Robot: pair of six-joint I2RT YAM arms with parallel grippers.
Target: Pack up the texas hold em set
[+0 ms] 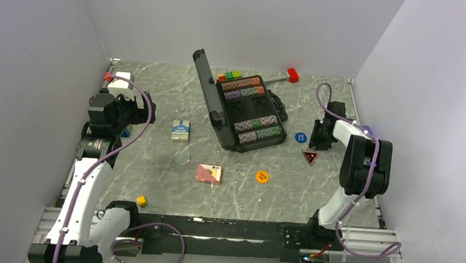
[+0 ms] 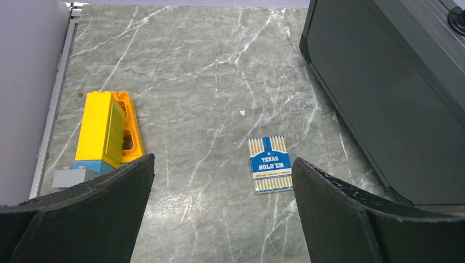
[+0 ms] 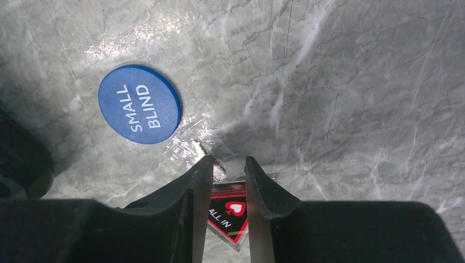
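Near the counter's right edge, right gripper [image 3: 228, 161]: fingers narrow over the triangle marker [image 3: 229, 211]; pinched or not, cannot tell. Only its wrist view reads the lettering: "ALL IN", and "SMALL BLIND" on the blue disc [image 3: 140, 104] beside. Left gripper [image 2: 222, 164]: wide, holding nothing, left of the blue-white deck [image 2: 269, 164] toward the left edge. Open case [image 1: 245, 107] with chips [image 1: 257, 130] sits toward the far edge. Grey marbled counter [image 1: 158, 94], pale walls [image 1: 239, 19].

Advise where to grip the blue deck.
Pinch the blue deck across its long edges, coming straight down from above. It lies flat on the table, label up, with both long edges clear. The case stands off to its right.
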